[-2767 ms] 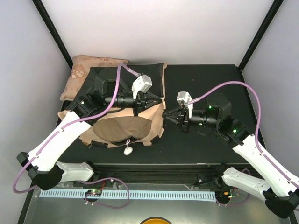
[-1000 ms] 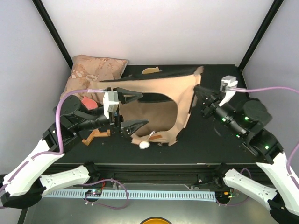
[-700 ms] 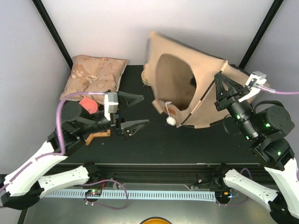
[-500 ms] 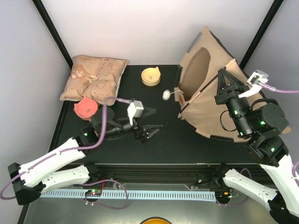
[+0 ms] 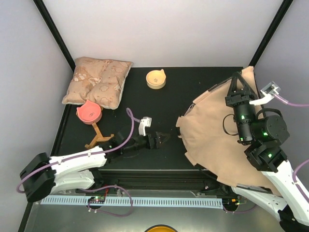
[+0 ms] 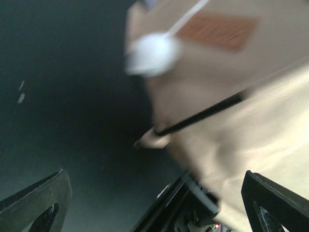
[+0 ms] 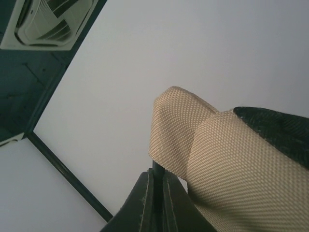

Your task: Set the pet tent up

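Observation:
The pet tent [image 5: 212,130] is a heap of tan canvas on the right of the table, draped over my right arm. My right gripper [image 5: 237,78] points up and away at its far edge. In the right wrist view that gripper [image 7: 155,180] is shut on a thin black pole [image 7: 157,167] that runs into a tan fabric sleeve [image 7: 178,125]. My left gripper [image 5: 163,139] lies low over the table, open, just left of the tent's near edge. The left wrist view shows the white ball [image 6: 152,53], the brown label patch [image 6: 217,31] and a black pole [image 6: 203,116], with both fingers [image 6: 36,203] wide apart.
A beige patterned pillow [image 5: 99,82] lies at the back left. A yellow bowl [image 5: 156,79] sits at the back middle, and a pink bowl [image 5: 89,112] with a brown wooden stand [image 5: 99,139] sits at the left. Black frame posts rise at the back corners.
My right gripper swung the tent up off the left side and across to the right, where it now lies collapsed. My left arm dropped low and reached right, now open.

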Robot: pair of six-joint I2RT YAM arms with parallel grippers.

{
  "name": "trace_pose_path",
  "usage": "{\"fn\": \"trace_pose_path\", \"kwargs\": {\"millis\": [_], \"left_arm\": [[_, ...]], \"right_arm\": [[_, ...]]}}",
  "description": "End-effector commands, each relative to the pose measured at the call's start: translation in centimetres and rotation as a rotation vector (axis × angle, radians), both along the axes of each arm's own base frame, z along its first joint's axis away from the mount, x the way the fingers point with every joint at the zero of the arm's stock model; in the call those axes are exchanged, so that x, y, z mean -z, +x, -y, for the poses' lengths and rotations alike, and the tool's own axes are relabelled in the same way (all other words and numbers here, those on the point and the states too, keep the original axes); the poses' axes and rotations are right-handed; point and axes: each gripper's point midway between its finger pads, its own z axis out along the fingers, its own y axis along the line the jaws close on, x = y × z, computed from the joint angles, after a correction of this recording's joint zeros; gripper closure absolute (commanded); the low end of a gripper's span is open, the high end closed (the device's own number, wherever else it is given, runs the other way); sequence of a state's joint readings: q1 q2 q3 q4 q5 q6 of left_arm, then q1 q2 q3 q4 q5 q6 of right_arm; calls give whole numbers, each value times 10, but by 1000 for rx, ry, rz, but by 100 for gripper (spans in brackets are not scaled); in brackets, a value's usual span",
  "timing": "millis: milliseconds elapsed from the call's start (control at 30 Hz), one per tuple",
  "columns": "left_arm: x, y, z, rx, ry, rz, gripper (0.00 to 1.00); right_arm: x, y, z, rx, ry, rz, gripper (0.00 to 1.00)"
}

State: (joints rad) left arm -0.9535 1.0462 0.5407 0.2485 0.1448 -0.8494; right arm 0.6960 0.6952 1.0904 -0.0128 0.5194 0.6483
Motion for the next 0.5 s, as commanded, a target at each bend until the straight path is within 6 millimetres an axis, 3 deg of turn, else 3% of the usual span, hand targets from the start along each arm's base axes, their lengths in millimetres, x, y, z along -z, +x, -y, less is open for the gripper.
{"fn": "trace_pose_path", "kwargs": {"millis": [0, 100, 333, 467], "left_arm": [[21, -1, 3, -34, -247, -299, 1], [26, -7, 7, 1, -267, -328, 5], [13, -12, 34, 117, -251, -297, 20], [6, -18, 58, 187, -333, -354, 39]], "right_arm": [[-22, -10, 16, 19, 140, 81, 99], [-19, -9, 16, 17, 146, 72, 99], [-16, -7, 16, 27, 147, 69, 99], [-15, -5, 15, 31, 147, 65, 99]]}}
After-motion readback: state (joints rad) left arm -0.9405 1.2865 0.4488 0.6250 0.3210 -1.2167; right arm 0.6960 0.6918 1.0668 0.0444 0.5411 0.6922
